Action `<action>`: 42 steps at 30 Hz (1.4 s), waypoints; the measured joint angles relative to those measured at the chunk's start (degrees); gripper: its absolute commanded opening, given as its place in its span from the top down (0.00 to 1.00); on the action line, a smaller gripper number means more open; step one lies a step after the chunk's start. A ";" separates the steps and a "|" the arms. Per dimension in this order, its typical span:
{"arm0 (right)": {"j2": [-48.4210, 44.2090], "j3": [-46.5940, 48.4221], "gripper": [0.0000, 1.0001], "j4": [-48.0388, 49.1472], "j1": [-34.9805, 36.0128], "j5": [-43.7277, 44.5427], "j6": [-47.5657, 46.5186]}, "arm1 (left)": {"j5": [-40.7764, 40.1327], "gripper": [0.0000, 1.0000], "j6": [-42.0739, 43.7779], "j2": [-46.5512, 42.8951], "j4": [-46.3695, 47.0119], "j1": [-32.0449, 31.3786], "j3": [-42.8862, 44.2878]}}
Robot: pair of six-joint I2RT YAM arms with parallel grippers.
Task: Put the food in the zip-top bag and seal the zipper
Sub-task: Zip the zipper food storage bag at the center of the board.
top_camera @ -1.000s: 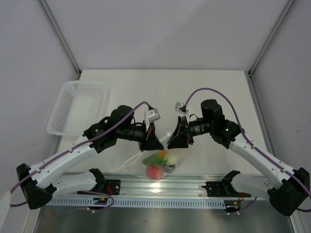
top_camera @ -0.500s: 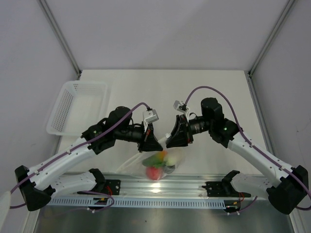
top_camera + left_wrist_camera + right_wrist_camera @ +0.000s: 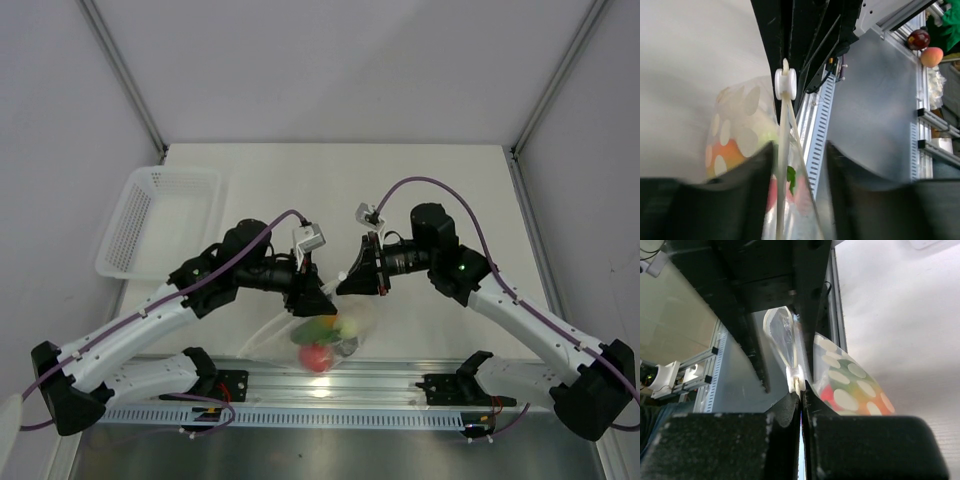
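Since a second ago the left hand [image 3: 800, 150] has released and stands parted around the zipper [image 3: 783, 130], while the right hand [image 3: 801, 401] has clenched on it, the zip-top bag [image 3: 340, 330] with the food [image 3: 318, 356] inside sitting between them near the bench's [image 3: 400, 190] front edge; sealing seems underway, and the next move calls for a fresh left pinch farther along.

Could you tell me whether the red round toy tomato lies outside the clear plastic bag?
No, the red round toy tomato sits inside the clear plastic bag.
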 measured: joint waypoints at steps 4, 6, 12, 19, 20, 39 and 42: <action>-0.48 0.00 1.00 -0.59 1.31 3.13 -0.28 | 0.00 0.32 -0.96 -0.66 1.42 0.20 -0.44; -0.70 -0.13 1.00 -0.48 1.95 4.17 -0.26 | -0.07 0.32 -1.14 -1.07 2.38 0.20 -0.44; -1.81 -0.92 1.00 -0.13 4.17 6.23 0.13 | -1.40 0.50 -2.69 -2.54 5.49 0.22 -0.72; -2.16 -0.96 1.00 0.00 5.86 7.69 0.37 | -1.90 0.53 -3.63 -3.10 8.68 0.24 -0.87; -2.16 -0.96 1.00 0.00 5.97 7.72 0.37 | -1.90 0.54 -3.74 -3.02 8.90 0.24 -0.87; -3.15 -1.62 1.00 -0.04 6.78 7.63 -0.24 | -1.16 0.96 -5.09 -2.95 9.29 1.11 -0.87; -3.19 -1.62 1.00 -0.04 6.84 7.67 -0.39 | -0.81 1.00 -5.44 -2.86 9.31 1.22 -0.87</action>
